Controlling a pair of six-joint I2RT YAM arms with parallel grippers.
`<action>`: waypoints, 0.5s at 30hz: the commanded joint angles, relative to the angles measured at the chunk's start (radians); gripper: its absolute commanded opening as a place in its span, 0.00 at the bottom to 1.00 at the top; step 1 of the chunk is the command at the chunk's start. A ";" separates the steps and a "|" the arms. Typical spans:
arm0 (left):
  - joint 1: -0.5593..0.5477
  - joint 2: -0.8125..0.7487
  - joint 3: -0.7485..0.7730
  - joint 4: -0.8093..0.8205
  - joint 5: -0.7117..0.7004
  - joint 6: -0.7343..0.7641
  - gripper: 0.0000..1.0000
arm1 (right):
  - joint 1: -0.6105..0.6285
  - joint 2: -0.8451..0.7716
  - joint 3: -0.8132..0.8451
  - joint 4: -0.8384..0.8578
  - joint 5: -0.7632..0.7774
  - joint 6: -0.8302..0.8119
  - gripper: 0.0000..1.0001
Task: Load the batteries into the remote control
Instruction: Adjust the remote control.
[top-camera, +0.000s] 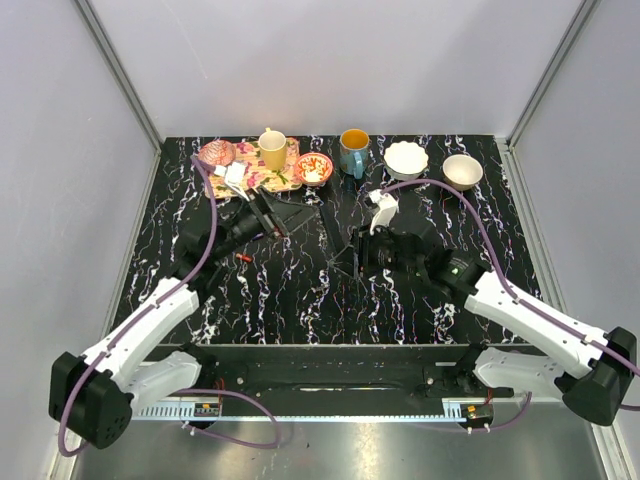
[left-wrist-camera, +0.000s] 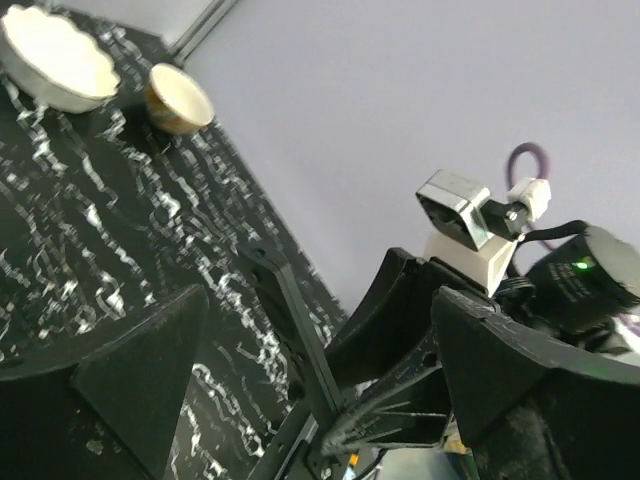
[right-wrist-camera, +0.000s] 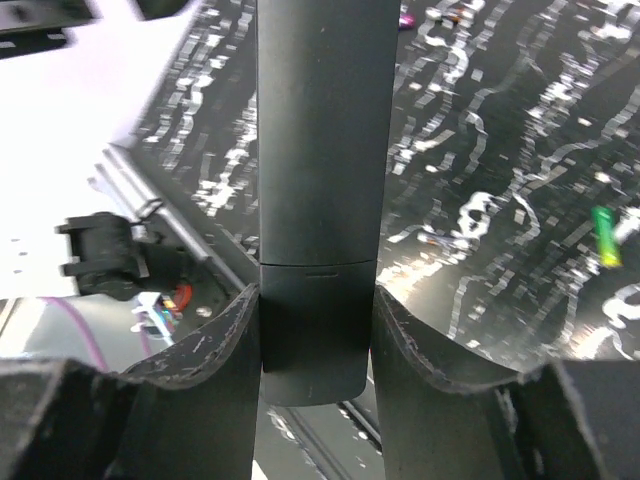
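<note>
Between the two fingers of the right gripper (right-wrist-camera: 318, 335), in the right wrist view, sits the remote control (right-wrist-camera: 322, 150). The fingers press on its two long sides near one end. The rest of the black bar sticks out past them. A thin line runs across the bar just above the fingers. Off to the right, on the black and white table (right-wrist-camera: 480, 120), lies one green battery (right-wrist-camera: 603, 235). It is well apart from the remote control.

In the left wrist view, the left gripper (left-wrist-camera: 320, 345) has its fingers wide apart and holds nothing. The remote control shows as a thin black strip between them, seen from its edge. I cannot tell if it touches them. Far back on the table stand a white bowl (left-wrist-camera: 55, 60) and a tan bowl (left-wrist-camera: 180, 97), side by side.

In the top view, the two grippers are close together near the middle of the table. The left one reaches in from the left and the right one from the right. The remote control is hard to pick out there against the dark table. Along the far edge stand a flowery tray (top-camera: 262, 180), a yellow cup (top-camera: 272, 148), a teal mug (top-camera: 353, 150) and the two bowls.
</note>
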 joint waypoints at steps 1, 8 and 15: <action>-0.098 -0.016 0.081 -0.396 -0.240 0.187 0.99 | 0.021 0.025 0.075 -0.159 0.174 -0.078 0.00; -0.218 0.092 0.160 -0.543 -0.382 0.169 0.99 | 0.071 0.081 0.130 -0.213 0.282 -0.078 0.00; -0.294 0.136 0.189 -0.512 -0.478 0.135 0.94 | 0.091 0.092 0.148 -0.228 0.310 -0.061 0.00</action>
